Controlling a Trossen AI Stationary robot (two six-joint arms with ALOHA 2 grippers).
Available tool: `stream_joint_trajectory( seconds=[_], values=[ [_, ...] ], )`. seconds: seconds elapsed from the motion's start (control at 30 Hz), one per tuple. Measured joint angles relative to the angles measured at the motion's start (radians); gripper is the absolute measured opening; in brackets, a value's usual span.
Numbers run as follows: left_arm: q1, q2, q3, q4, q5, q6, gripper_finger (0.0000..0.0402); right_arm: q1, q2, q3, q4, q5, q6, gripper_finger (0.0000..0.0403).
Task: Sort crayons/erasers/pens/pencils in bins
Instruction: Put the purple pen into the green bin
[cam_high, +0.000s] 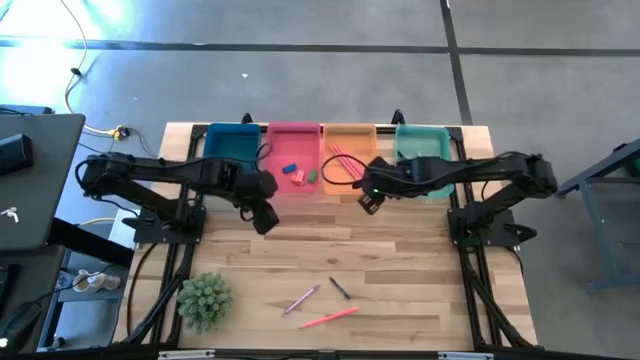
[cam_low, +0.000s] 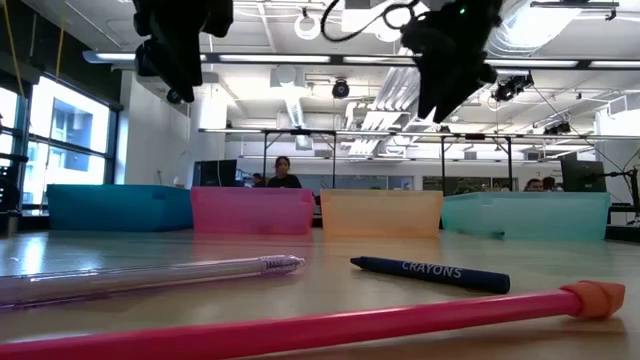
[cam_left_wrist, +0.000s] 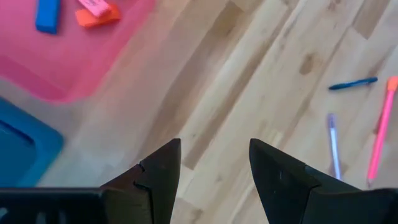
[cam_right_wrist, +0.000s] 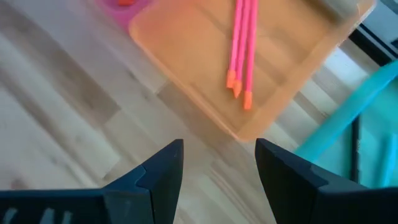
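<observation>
Here, near to far across the table (cam_high: 400, 250):
Lower centre: a pink pencil (cam_high: 328, 319), a clear pen (cam_high: 301, 299) and a dark blue crayon (cam_high: 340, 288) lie loose on the wood; a small green plant (cam_high: 204, 299) stands at lower left.
Left gripper (cam_high: 266, 222): hangs over bare wood at centre left, jaws parted, holding nothing.
Right gripper (cam_high: 368, 205): hangs just below the orange bin (cam_high: 350, 132), jaws part open, empty.
Bins, upper centre: blue bin (cam_high: 232, 130), pink bin (cam_high: 293, 131), orange, teal bin (cam_high: 421, 132) in a row.
Erasers (cam_high: 298, 173): in the pink bin.
Orange bin: pink pencils (cam_right_wrist: 241, 43) inside.
</observation>
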Motion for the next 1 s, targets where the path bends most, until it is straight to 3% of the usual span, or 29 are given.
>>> stream_joint_trajectory(
  seconds=[0.23, 0.6, 1.0],
  values=[
    [-0.111, 0.068, 0.0, 0.04, -0.045, -0.163, 0.0179, 0.06, -0.086, -0.04, -0.001, 0.008, -0.002, 0.0193],
    [-0.293, 0.2, 0.0, 0.12, -0.045, -0.399, 0.0179, 0.093, -0.1, -0.041, -0.012, 0.035, -0.078, 0.0193],
    [-0.422, 0.256, 0.0, 0.393, -0.046, -0.507, 0.0179, 0.093, -0.1, -0.041, -0.016, 0.045, -0.106, 0.0193]
  ],
)
